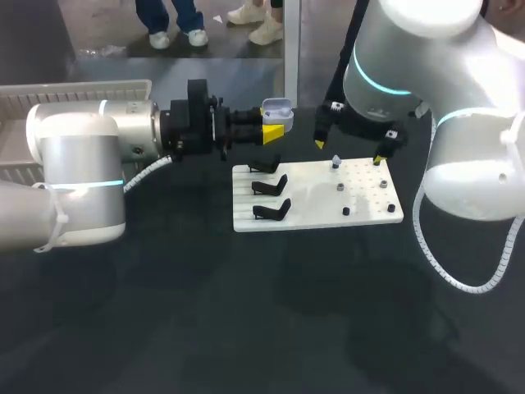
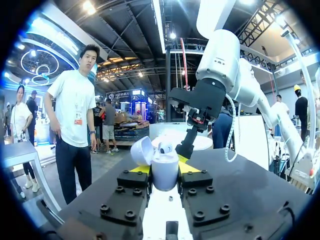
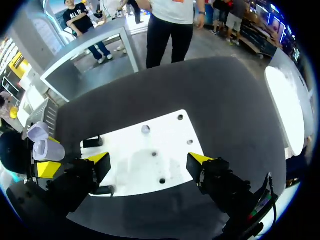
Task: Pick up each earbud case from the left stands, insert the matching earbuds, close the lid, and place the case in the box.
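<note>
left jaws pinch the earbud case (image 2: 165, 170) from both sides, clear of the tabletop (image 1: 164, 328). its lid (image 2: 141, 150) is hinged open and one earbud (image 2: 166, 147) shows inside. right jaws are spread wide with nothing between them, hovering over the white board (image 3: 135, 165). a loose earbud (image 3: 145, 129) sits on the board ahead of them. three black stands (image 1: 271, 187) sit on the board edge nearest the left jaws.

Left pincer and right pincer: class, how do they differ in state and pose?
The left pincer is shut on an open white earbud case; the right pincer is open and empty. The left pincer points sideways; the right pincer points down over the flat white board. Both have yellow tips.
</note>
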You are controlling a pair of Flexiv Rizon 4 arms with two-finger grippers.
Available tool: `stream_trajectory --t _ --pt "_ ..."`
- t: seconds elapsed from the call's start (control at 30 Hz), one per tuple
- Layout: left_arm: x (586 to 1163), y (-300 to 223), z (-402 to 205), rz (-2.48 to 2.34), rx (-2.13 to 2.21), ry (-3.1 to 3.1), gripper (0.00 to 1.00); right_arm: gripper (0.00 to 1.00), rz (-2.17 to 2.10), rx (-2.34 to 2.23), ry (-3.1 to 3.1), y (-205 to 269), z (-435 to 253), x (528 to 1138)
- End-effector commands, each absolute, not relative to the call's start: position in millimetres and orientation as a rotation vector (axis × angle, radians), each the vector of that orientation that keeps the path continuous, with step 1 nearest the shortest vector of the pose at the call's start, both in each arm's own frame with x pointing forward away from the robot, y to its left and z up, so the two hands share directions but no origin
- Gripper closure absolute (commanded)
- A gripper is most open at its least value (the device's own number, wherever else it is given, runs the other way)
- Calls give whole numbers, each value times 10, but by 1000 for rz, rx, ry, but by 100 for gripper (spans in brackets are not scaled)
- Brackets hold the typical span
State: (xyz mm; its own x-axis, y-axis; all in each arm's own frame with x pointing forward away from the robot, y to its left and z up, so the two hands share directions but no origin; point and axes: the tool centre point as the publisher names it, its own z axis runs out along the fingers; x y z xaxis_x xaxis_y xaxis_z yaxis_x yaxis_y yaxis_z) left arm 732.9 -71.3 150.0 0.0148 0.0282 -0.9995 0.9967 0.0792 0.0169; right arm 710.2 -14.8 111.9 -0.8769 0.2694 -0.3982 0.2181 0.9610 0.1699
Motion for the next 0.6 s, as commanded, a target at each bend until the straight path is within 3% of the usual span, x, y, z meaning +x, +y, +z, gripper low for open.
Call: stream_trajectory --t 0.03,0.6 --pt "7317 -716 1492 -1120 1173 1252 100 0 139 363 2714 -68 937 7274" --pt "7317 -716 1492 -1120 1173 1252 100 0 147 389 2810 -20 484 7572"
